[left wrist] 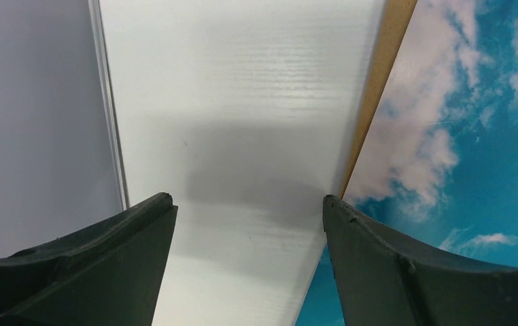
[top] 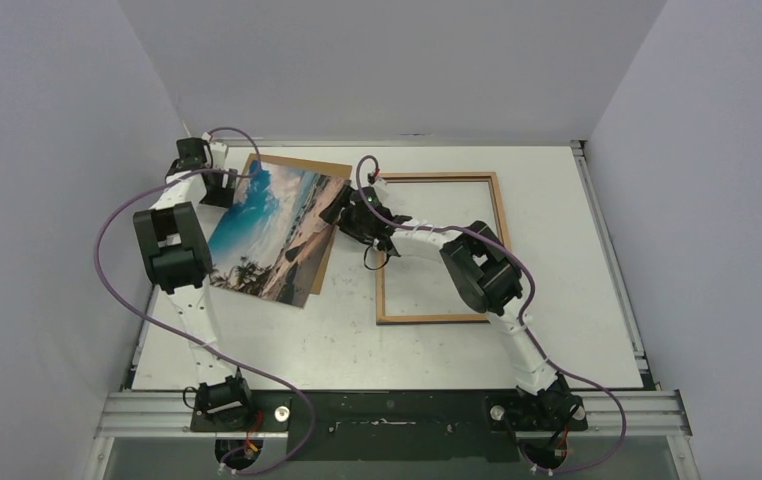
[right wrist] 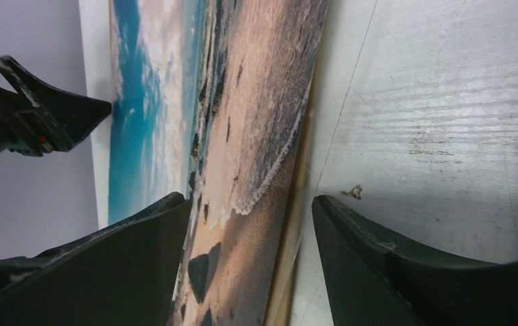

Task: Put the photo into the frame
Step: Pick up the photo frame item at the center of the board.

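The photo [top: 272, 232], a coast under blue sky, lies tilted at the table's left on a brown backing board [top: 302, 162]. The frame [top: 435, 319] lies flat to its right, wood-brown side up. My left gripper [top: 219, 186] is at the photo's far left corner. It is open [left wrist: 248, 198] over bare table, its right finger above the photo [left wrist: 460, 136] edge. My right gripper [top: 340, 212] is at the photo's right edge. It stands open [right wrist: 249, 198], and between its jaws run the edges of the photo [right wrist: 256, 122] and the board [right wrist: 302, 204]. Neither gripper grips anything.
The white table [top: 357, 340] is walled in at the left, back and right. A metal rail [top: 397, 410] carries both arm bases at the near edge. The right arm's elbow [top: 482, 270] hangs over the frame. A small speck [right wrist: 355, 192] lies on the table.
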`<state>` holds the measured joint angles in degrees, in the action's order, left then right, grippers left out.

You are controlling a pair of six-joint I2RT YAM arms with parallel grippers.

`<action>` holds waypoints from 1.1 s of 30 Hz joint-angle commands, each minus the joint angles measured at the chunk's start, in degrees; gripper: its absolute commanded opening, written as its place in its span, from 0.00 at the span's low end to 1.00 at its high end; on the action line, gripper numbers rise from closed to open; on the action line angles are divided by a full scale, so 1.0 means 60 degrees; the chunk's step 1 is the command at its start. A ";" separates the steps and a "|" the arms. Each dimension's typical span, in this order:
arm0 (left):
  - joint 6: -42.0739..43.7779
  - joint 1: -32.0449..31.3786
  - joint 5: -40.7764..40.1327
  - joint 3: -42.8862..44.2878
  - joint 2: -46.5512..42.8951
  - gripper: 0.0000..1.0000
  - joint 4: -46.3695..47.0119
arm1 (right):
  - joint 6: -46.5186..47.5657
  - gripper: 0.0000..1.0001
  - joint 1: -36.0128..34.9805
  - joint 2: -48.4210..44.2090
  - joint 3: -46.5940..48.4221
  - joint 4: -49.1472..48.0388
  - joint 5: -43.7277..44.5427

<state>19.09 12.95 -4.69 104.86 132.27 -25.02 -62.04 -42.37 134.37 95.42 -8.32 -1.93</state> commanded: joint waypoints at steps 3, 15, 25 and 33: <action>0.0356 -0.0063 0.0737 -0.1125 -0.0372 0.78 -0.0960 | -0.0928 0.68 0.0103 -0.0284 -0.0543 -0.0992 -0.0081; 0.0495 -0.0071 0.0781 -0.0945 -0.0325 0.77 -0.1201 | -0.1592 0.67 -0.0021 -0.0567 -0.0845 -0.3005 -0.0850; 0.0547 -0.0064 0.0781 -0.0893 -0.0332 0.77 -0.1253 | -0.1377 0.66 -0.0111 -0.1003 -0.1021 -0.4110 -0.1326; 0.0661 -0.0064 0.0781 -0.0896 -0.0339 0.76 -0.1286 | -0.1051 0.66 -0.0187 -0.1268 -0.1076 -0.4291 -0.1390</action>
<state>22.85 13.47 -3.16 100.64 129.54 -24.69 -68.66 -41.69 133.45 88.01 -24.03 -6.50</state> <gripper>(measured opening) 0.765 0.664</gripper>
